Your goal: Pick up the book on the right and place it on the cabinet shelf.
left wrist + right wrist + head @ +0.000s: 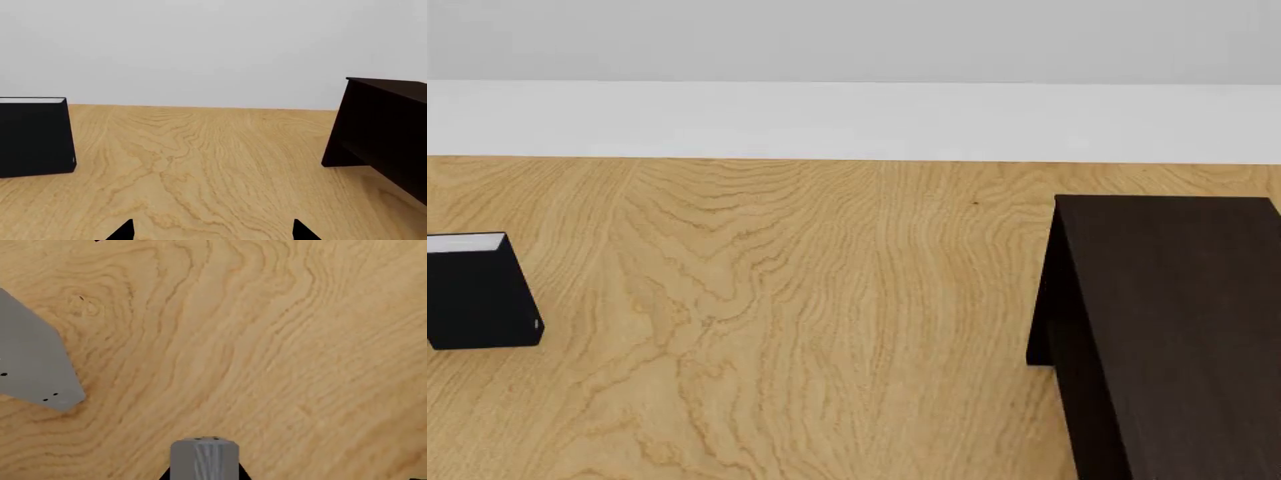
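The wooden table fills most of every view, its grain bare through the middle. On its right side in the head view stands the dark brown cabinet, seen from above as a flat top and one side wall; it is too dark to make out the cabinet shelf itself. Far across on the left the black book stands upright, well apart from the cabinet. A flat grey panel with a few small dark dots cuts into the edge of the right wrist view; I cannot tell what it is. The book shows only there, as a narrow light grey end with pale streaks down it, set between two black finger tips. I judge that the right gripper is closed on it and carrying it above bare table, its long axis running back toward the camera. The left gripper hangs wide apart and empty, low over the table between the black book and the cabinet. No cabinet appears in the right wrist view, so the placing move turns on bringing that arm round to the cabinet's open side
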